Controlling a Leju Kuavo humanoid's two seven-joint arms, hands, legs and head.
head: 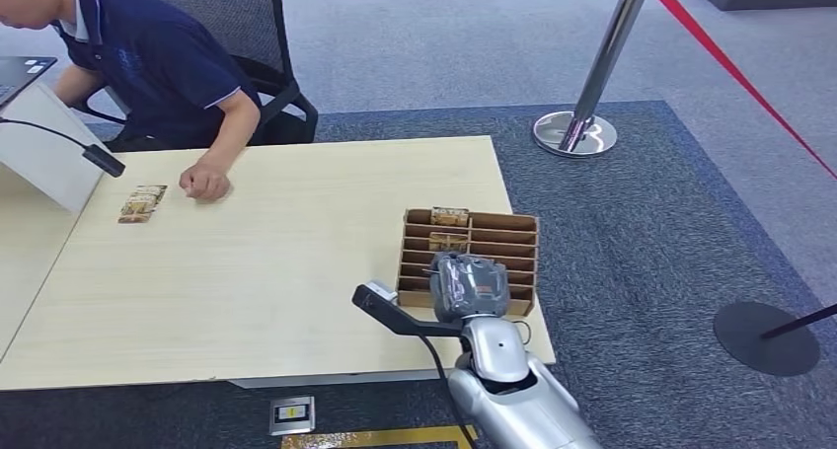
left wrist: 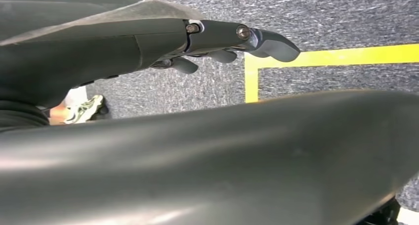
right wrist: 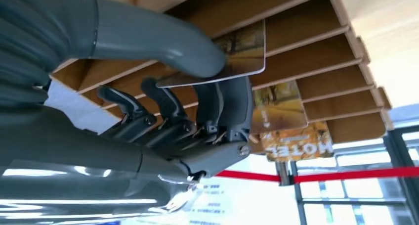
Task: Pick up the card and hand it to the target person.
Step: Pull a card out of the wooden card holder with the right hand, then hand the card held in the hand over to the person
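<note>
**Card pinched at the slotted box**

The right hand (right wrist: 197,111) pinches a card (right wrist: 232,54) between thumb and fingers, over the cardboard divider box (head: 503,234) at the bench's (head: 276,271) 4 o'clock. The person (head: 148,64) waits at 11 o'clock. The left hand (left wrist: 222,42) hangs unclenched, holding nothing.

My right hand (head: 470,286) covers near slots of brown cardboard slotted rack (head: 513,234) in head view; I cannot tell from there what fingers pinch. Person in navy polo shirt (head: 158,59) cut off by top and left edges. Small stack of yellow-brown cards (head: 142,203) by person's fist: print too small to read. Left hand (left wrist: 232,39) partly hidden behind dark blurred casing in left wrist view. Chrome stanchion post (head: 602,64) runs out of top edge.
</note>
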